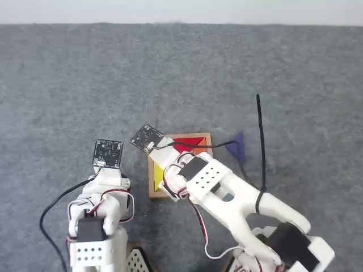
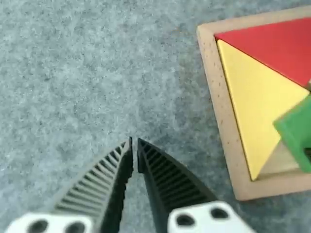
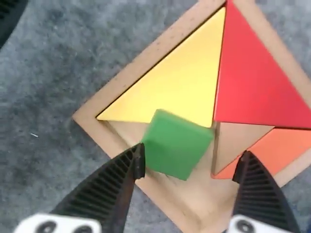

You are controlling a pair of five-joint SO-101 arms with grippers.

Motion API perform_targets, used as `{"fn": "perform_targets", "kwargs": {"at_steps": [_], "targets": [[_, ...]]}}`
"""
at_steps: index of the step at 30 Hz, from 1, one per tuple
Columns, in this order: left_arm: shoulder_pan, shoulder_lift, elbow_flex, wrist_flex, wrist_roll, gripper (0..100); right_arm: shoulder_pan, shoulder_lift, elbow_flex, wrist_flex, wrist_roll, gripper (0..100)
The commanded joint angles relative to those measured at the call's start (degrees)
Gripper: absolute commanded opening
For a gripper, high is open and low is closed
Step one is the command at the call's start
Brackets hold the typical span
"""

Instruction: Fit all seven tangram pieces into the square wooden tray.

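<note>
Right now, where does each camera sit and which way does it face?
High view: fixed overhead, facing down; left arm, right arm, tray show.
Left wrist view: on the left arm, facing down past its shut left claw at cloth beside the tray.
Right wrist view: on the right arm, facing down past its open right claw at the green square and tray.
Both wrist views share tray, green square, yellow triangle.

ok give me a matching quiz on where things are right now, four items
1 yellow triangle
2 purple piece
3 green square
4 left tool

a in the gap of the open right tool
b shut, above bare carpet
c set in the tray, beside the red triangle
d on the carpet, outside the tray

Pairs: 1-c, 2-d, 3-a, 4-b
</note>
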Motion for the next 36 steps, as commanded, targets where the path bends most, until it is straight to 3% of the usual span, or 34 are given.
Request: {"fn": "perform_targets", "kwargs": {"at_steps": [1,8,28,36], "targets": [[0.26,-0.88,-0.57,0.18,-0.09,2,-0.57,-0.4,-1.05,-0.66,-0.79,29.9],[0.26,-0.88,-0.57,0.18,-0.09,2,-0.57,-0.84,-1.05,-0.57,-4.31,29.9],[0.26,-0.88,-0.57,0.18,-0.09,2,-2.51,5.23,-2.9,-0.48,-3.96,29.9],[0.26,-0.88,-0.57,0.18,-0.09,2,6.02,7.78,-7.56,4.18,-1.32,29.9]]}}
